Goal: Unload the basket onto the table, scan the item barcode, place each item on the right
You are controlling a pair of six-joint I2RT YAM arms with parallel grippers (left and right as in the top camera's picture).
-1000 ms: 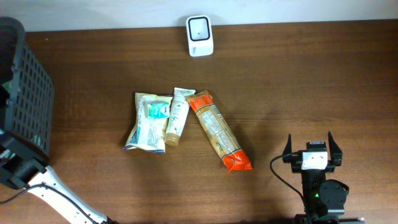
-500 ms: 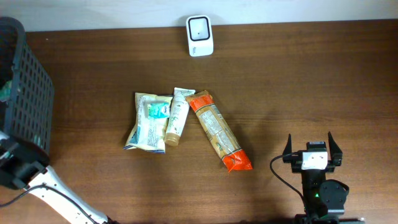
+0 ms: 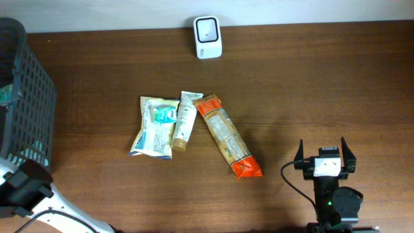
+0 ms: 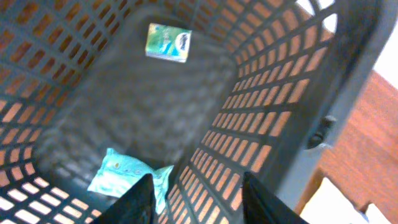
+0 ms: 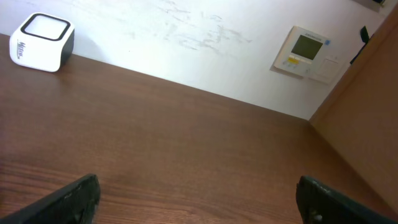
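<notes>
Orange packet (image 3: 228, 136) well apart from right pincer (image 3: 322, 145)

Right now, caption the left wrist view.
Left gripper, open, facing into the dark basket holding a small carton and a blue packet.

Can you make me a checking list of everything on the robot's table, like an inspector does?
Surface: brown wooden table, no spills seen.
Job's things: white scanner at the far edge; pouch, tube and orange packet side by side mid-table; dark basket at the left holds a green box and a blue packet.
Clutter: nothing seen.
Hands: left hand open, empty, facing into the basket; right hand open wide, empty.
Cables: black cable loops beside the right arm.
Surroundings: white wall, wall panel.
</notes>
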